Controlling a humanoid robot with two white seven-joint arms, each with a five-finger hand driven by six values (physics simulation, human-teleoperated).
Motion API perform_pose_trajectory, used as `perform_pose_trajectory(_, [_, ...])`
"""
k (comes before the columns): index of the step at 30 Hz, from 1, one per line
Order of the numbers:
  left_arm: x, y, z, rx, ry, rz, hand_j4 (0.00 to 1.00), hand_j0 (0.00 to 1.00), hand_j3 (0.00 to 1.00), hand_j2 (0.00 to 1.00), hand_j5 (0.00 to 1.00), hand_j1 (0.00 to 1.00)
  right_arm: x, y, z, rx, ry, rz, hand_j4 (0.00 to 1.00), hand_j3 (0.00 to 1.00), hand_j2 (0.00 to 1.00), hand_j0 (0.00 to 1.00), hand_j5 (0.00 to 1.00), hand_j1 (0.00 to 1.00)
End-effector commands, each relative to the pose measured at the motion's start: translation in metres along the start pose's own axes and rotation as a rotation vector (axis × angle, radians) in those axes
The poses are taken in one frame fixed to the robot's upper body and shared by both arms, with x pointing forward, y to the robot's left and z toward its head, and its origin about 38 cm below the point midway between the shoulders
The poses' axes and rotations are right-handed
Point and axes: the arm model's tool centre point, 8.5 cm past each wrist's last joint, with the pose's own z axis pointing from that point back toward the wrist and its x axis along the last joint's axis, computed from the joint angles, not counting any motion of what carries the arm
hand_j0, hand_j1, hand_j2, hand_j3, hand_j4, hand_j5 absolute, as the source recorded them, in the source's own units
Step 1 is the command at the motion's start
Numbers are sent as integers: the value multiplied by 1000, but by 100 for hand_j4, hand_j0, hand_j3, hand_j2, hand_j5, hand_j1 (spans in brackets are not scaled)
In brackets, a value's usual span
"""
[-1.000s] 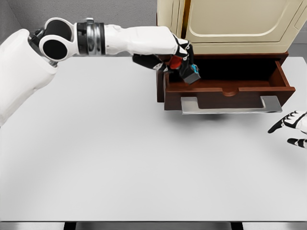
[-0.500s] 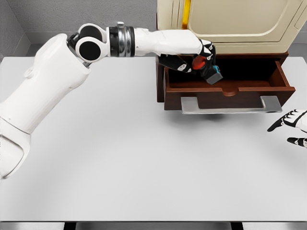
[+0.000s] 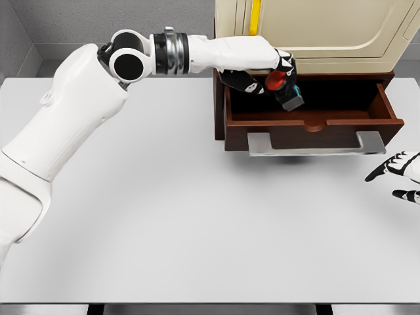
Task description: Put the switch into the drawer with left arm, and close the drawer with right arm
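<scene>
Switch (image 3: 287, 90), a dark block with a red part and a teal edge, sits in the upper middle of the frame, clasped in the left hand (image 3: 266, 77) above the open drawer (image 3: 314, 123). The curled fingers cover much of it, so its full shape is hard to make out, and no label or writing on it can be read. It hangs over the left part of the drawer's dark interior; whether it touches the drawer floor cannot be told. The drawer is brown wood with a grey handle (image 3: 316, 144) along its front, pulled out from under a cream cabinet (image 3: 315, 33) that the top edge of the frame cuts off. At the right edge, below the drawer, the right hand (image 3: 400, 174) is only partly in view over the white bench (image 3: 197, 216), its fingers spread and holding nothing; its arm is cut off.
</scene>
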Motion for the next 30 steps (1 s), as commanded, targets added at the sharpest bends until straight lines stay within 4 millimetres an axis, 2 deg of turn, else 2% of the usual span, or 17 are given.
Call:
perform_pose_trajectory(1, [-5,2,2,14,21,20,72,72,72,72,72,72,0,0,0,-2,-2,-7,67,67,67,67,67,67])
perform_pose_trajectory(6, [-7,1,4,14,28,25,81,81,81,81,81,81,0,0,-1,-1,-3,-8,67,67,67,67,67,67])
perform_pose_trajectory(8, [-6,1,2,15,24,24,81,81,81,81,81,81,0,0,-1,-1,-3,-8,67,67,67,67,67,67])
perform_pose_trajectory(13, [9,-9,-33,-12,-15,14,81,81,81,81,81,81,0,0,-1,-1,-3,-8,67,67,67,67,67,67])
perform_pose_trajectory(16, [16,-10,-45,-20,-37,9,81,81,81,81,81,81,0,1,-1,0,-4,-8,67,67,67,67,67,67])
perform_pose_trajectory(19, [26,-20,-61,-46,-52,-10,81,81,81,81,81,81,0,1,-1,0,-4,-8,67,67,67,67,67,67])
perform_pose_trajectory(23, [33,-21,-70,-47,-75,-10,81,81,81,81,81,81,1,1,-1,1,-4,-9,67,67,67,67,67,67])
perform_pose_trajectory(25, [34,-29,-72,-59,-76,-5,81,81,81,81,81,81,1,1,-1,1,-4,-9,67,67,67,67,67,67])
perform_pose_trajectory(27, [32,-48,-74,-89,-65,1,81,81,81,81,81,81,1,3,-2,5,-7,-12,67,67,67,67,67,67])
perform_pose_trajectory(30, [36,-46,-75,-90,-74,-10,81,81,81,81,81,81,1,2,-2,4,-6,-11,67,67,67,67,67,67])
